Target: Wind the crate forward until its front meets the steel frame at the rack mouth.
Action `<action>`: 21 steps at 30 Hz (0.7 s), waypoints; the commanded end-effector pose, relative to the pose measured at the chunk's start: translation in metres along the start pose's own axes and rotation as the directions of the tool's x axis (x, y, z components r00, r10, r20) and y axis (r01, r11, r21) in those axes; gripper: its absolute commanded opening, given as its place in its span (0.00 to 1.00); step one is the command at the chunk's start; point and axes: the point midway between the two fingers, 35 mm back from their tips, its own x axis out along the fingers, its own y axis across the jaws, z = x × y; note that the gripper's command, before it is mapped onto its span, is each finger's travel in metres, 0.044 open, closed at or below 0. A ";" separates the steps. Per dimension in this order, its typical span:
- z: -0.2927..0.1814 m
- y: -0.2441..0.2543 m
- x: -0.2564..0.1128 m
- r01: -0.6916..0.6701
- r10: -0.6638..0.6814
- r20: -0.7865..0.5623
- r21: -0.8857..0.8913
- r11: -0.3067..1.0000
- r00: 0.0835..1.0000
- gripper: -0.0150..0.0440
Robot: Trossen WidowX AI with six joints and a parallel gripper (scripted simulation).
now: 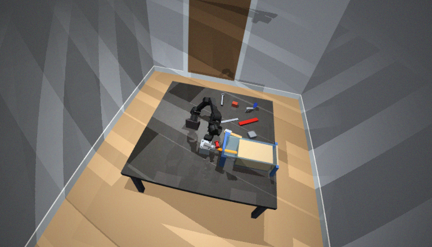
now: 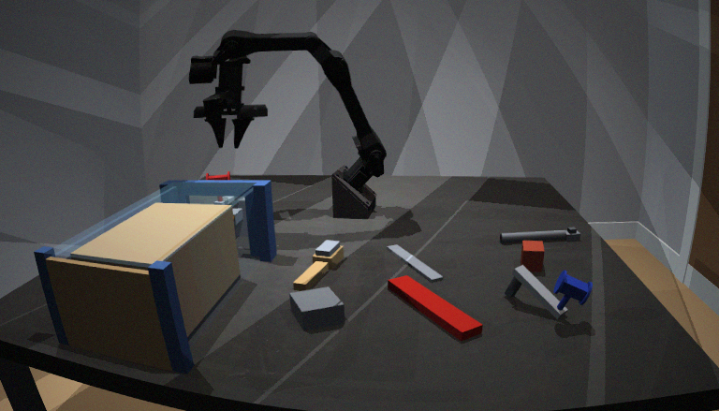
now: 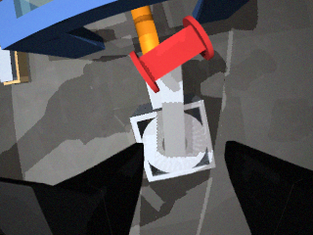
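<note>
The tan crate (image 1: 255, 150) (image 2: 154, 228) sits flat inside the clear-panelled cubby, whose mouth has a blue frame (image 1: 225, 144) (image 2: 263, 221) (image 3: 59, 25). A gap shows between the crate's front and that frame. An orange strap (image 1: 228, 151) (image 3: 146, 31) runs from the crate out through the mouth towards the winch (image 1: 204, 151) (image 3: 150, 172). The handle's red grip (image 1: 217, 144) (image 2: 218, 176) (image 3: 173, 54) stands beside the winch towards the cubby; its grey arm (image 3: 173, 124) reaches over the winch top. The key is hidden. My gripper (image 2: 228, 147) (image 3: 185, 150) is open and empty, above the winch.
Right of the cubby in the exterior view lie a tan-handled tool (image 2: 311, 273), a grey block (image 2: 316, 308), a flat grey strip (image 2: 414, 262), a red bar (image 2: 434, 308), a red cube (image 2: 532, 256), a grey rod (image 2: 535, 236) and a crank with a blue grip (image 2: 572, 287).
</note>
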 end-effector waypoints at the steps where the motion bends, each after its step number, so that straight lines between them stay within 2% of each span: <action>1: 0.001 0.000 -0.001 0.003 -0.003 0.004 -0.001 1.000 1.000 0.47; 6: 0.001 0.000 -0.001 0.003 -0.003 0.004 -0.001 1.000 1.000 0.25; 21: 0.001 0.000 -0.001 0.003 -0.003 0.004 -0.001 1.000 1.000 0.25</action>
